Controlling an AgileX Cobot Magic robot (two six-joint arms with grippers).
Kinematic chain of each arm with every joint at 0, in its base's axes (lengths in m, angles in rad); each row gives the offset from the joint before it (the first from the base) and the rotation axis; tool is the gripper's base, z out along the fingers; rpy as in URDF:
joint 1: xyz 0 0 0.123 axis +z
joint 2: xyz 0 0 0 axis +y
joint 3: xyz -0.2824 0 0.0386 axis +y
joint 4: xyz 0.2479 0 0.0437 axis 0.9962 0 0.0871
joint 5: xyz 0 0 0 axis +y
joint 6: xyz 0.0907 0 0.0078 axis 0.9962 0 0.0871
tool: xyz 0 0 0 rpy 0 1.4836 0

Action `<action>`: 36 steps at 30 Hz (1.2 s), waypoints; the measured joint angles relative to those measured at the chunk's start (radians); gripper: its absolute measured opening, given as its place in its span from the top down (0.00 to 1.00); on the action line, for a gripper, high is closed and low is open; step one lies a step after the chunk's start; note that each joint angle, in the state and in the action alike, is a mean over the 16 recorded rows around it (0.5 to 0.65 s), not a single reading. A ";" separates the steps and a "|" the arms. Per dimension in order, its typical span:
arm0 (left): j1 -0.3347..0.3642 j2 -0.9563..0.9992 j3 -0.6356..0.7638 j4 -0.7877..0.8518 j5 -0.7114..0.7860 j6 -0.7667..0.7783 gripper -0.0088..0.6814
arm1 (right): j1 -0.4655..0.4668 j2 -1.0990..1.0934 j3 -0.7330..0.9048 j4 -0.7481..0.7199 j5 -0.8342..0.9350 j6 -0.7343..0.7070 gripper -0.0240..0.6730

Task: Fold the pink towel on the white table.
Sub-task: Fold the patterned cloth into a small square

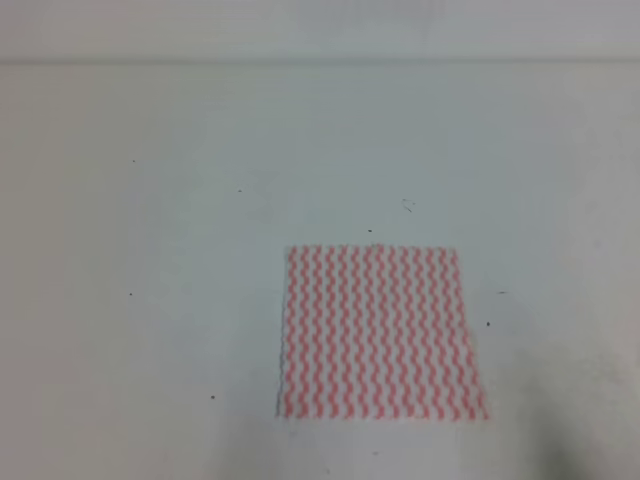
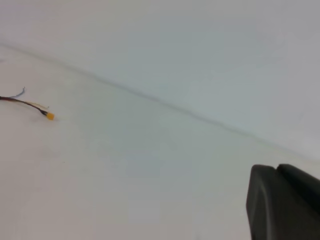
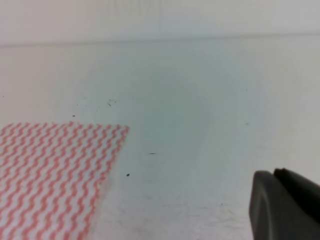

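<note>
Towel, the pink towel (image 1: 380, 333), lies flat and unfolded on the white table (image 1: 150, 300), right of centre. Of left gripper (image 2: 285, 202) and right gripper (image 3: 287, 205) only one dark part shows, so I cannot tell their opening. Thin cloth may slip or bunch if pinched badly.

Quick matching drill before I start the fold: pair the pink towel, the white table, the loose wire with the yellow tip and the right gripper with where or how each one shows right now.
Things:
1. pink towel
2. white table
3. wire with the yellow tip
4. right gripper

States:
A. dark shape at the lower right corner of its own wrist view, off the cloth
B. lies flat and unfolded, right of centre
C. shows only in the left wrist view, near the left edge
D. plain surface with a few dark specks

Pairs: 1-B, 2-D, 3-C, 4-A
</note>
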 joint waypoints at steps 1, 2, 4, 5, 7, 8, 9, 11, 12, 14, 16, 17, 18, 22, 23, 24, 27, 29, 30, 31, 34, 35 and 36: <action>0.000 0.000 0.000 -0.018 -0.008 -0.006 0.99 | 0.000 0.000 0.000 0.018 -0.009 0.000 0.99; 0.000 0.000 0.000 -0.037 -0.016 -0.013 0.99 | 0.000 0.000 0.000 0.041 -0.020 0.000 0.99; 0.000 0.002 -0.002 -0.073 -0.031 -0.025 0.99 | 0.000 0.002 -0.002 0.098 -0.040 0.001 0.99; 0.000 0.002 -0.002 -0.091 -0.039 -0.030 0.99 | 0.000 0.002 -0.002 0.135 -0.051 0.001 0.99; 0.000 0.002 -0.002 -0.124 -0.054 -0.039 0.99 | 0.000 0.000 0.000 0.221 -0.075 0.001 0.99; 0.000 0.000 0.000 -0.140 -0.064 -0.043 0.99 | 0.000 0.000 0.002 0.269 -0.088 0.001 0.99; 0.000 0.000 0.000 -0.155 -0.071 -0.045 0.99 | 0.000 0.002 0.000 0.316 -0.099 0.001 0.99; 0.000 -0.002 0.002 -0.177 -0.085 -0.045 0.99 | 0.000 0.000 0.002 0.413 -0.125 -0.001 0.99; 0.000 0.000 0.000 -0.184 -0.088 -0.045 0.99 | 0.000 0.000 0.002 0.461 -0.137 -0.003 0.99; 0.000 0.002 0.000 -0.194 -0.094 -0.045 0.99 | 0.000 -0.002 0.003 0.553 -0.158 -0.006 0.99; 0.000 0.003 0.000 -0.196 -0.095 -0.044 0.99 | 0.000 -0.005 0.005 0.629 -0.175 -0.010 0.99; 0.000 0.005 0.000 -0.196 -0.096 -0.044 0.99 | 0.000 -0.004 0.003 0.658 -0.180 -0.012 0.99; 0.000 0.007 -0.002 -0.197 -0.096 -0.044 0.99 | 0.000 -0.003 0.003 0.684 -0.185 -0.016 0.99; 0.000 0.012 -0.007 -0.203 -0.091 -0.044 0.99 | 0.000 0.002 -0.003 0.740 -0.192 -0.036 0.99; 0.000 0.014 -0.009 -0.205 -0.085 -0.044 0.99 | 0.000 0.006 -0.009 0.742 -0.189 -0.041 0.99; 0.000 0.017 -0.014 -0.208 -0.076 -0.044 0.99 | 0.000 0.013 -0.016 0.740 -0.184 -0.046 0.99; 0.000 0.029 -0.034 -0.216 -0.042 -0.044 0.99 | 0.000 0.040 -0.044 0.727 -0.158 -0.059 0.99; 0.000 0.048 -0.053 -0.221 -0.012 -0.044 0.99 | 0.000 0.073 -0.072 0.710 -0.127 -0.066 0.99; 0.000 0.058 -0.064 -0.224 0.003 -0.044 0.99 | 0.000 0.093 -0.089 0.700 -0.108 -0.069 0.99; 0.000 0.074 -0.078 -0.227 0.019 -0.043 0.99 | 0.000 0.115 -0.107 0.689 -0.088 -0.072 0.99; 0.000 0.137 -0.128 -0.235 0.078 -0.031 1.00 | 0.000 0.188 -0.166 0.649 -0.022 -0.080 0.99; 0.000 0.161 -0.145 -0.237 0.100 -0.024 1.00 | 0.000 0.216 -0.189 0.632 0.002 -0.080 0.99; 0.000 0.187 -0.164 -0.238 0.124 -0.016 1.00 | 0.000 0.244 -0.213 0.615 0.027 -0.080 0.99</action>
